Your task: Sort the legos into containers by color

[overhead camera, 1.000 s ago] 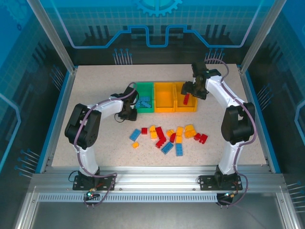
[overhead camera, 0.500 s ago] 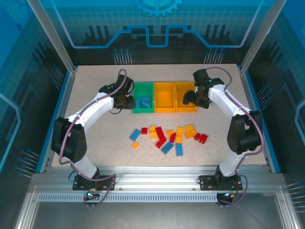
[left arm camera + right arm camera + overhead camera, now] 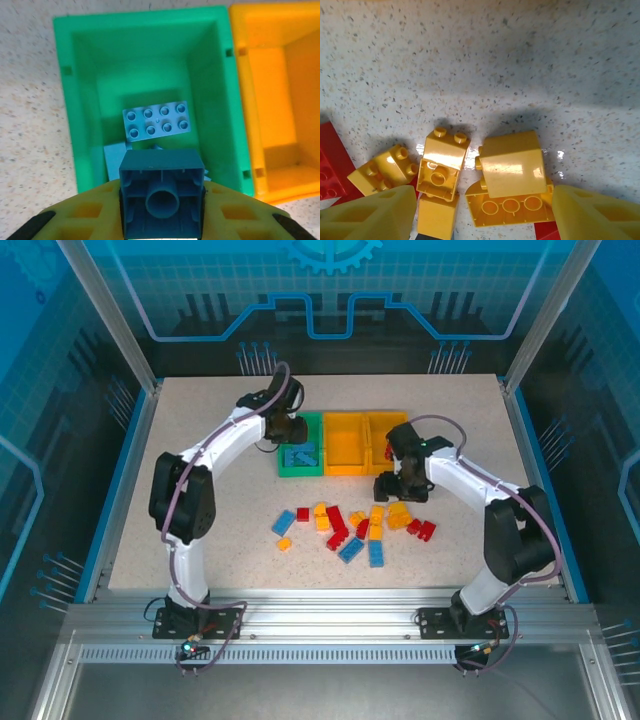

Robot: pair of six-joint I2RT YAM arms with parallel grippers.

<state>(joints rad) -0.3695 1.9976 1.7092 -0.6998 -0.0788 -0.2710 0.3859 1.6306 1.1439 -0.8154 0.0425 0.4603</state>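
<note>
While small blue plastic brick (image 3: 161, 197) is clamped in left gripper (image 3: 161, 225) above green plastic tray (image 3: 82, 115), right gripper (image 3: 485, 212) is held spread, empty, over yellow plastic bricks (image 3: 512, 167).

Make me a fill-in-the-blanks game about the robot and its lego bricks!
1. The left gripper holds a ___ brick.
2. That brick hangs over the ___ tray.
3. The right gripper is open above ___ bricks on the table.

Missing words: blue, green, yellow.
</note>
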